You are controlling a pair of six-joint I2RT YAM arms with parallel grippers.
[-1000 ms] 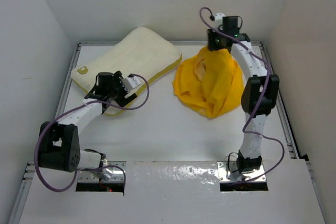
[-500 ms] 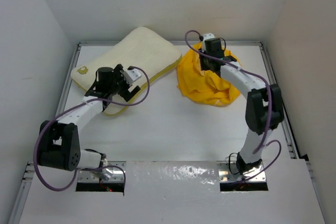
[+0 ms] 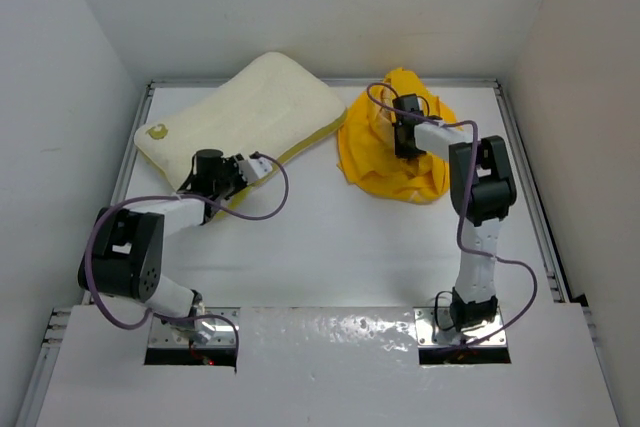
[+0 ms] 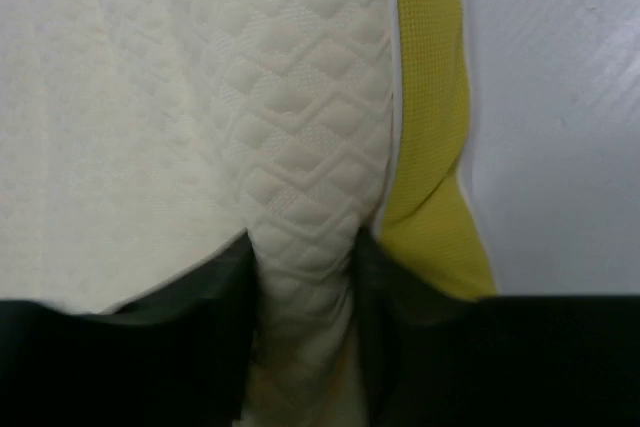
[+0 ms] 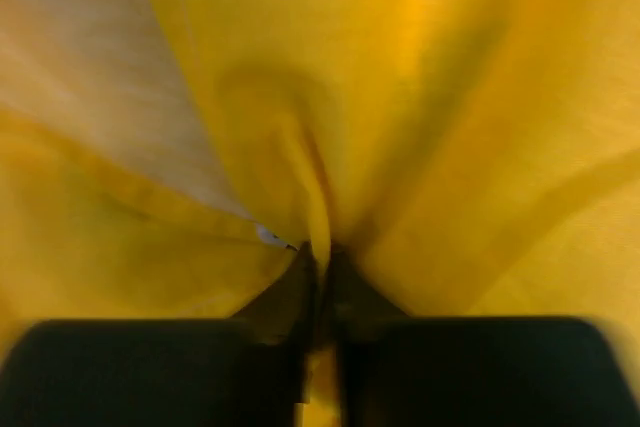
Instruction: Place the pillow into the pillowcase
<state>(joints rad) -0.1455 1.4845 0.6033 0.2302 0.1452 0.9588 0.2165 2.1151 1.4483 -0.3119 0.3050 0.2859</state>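
Top external view: white table [image 3: 330,247] w/ white walls [image 3: 300,7] on 3 sides. The pillow [image 3: 250,107] lies far-left, its long side slanting from near-left to far-right. The left gripper [image 3: 243,169] sits at its near edge, w/ the pillow behind the fingers. The pillowcase [image 3: 370,162] is a crumpled heap round the right gripper [image 3: 404,142].

Left wrist view: fingers [image 4: 200,337] squeeze a bump of pillow cloth between them. Yellow-green band [image 4: 430,127] is just right of them, then bare table.

Right wrist view: fingers [image 5: 285,297] are almost together, pinching a pillowcase fold. Yellow cloth is all round them.
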